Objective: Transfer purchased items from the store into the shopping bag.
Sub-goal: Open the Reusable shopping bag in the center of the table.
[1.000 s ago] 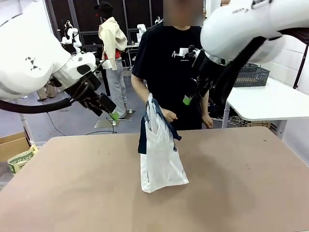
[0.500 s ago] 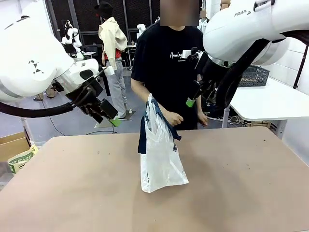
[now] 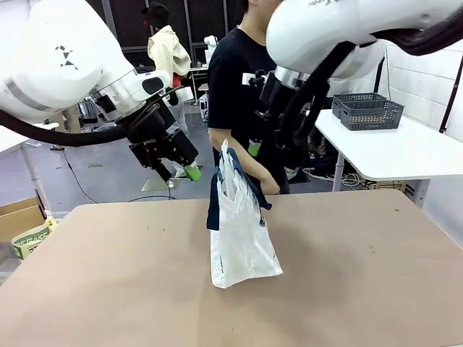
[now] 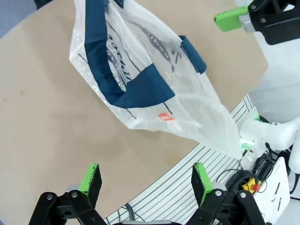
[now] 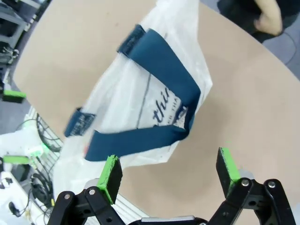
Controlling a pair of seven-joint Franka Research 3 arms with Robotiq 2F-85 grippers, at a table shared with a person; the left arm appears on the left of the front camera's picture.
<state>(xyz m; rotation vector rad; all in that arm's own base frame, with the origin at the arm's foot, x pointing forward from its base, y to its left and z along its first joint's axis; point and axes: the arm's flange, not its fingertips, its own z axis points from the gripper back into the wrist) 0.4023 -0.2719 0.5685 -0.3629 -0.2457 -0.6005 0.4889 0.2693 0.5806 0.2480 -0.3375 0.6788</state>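
1. The left gripper [image 4: 146,172], fingers spread and empty, hovers at the bag's ten o'clock.
2. The shopping bag [image 3: 242,246] stands upright mid-table [image 3: 108,289].
3. The right gripper [image 5: 169,168], also spread and empty, hangs at twelve o'clock. The step looks like opening the bag; next, each should take a navy handle [image 3: 214,206].

A translucent clear plastic shopping bag [image 3: 242,246] with navy strap handles stands upright mid-worktop [image 3: 108,289], nearer the far edge. The left arm's jaws hang open over the far edge, left of the handles. The right arm's jaws hang above them.
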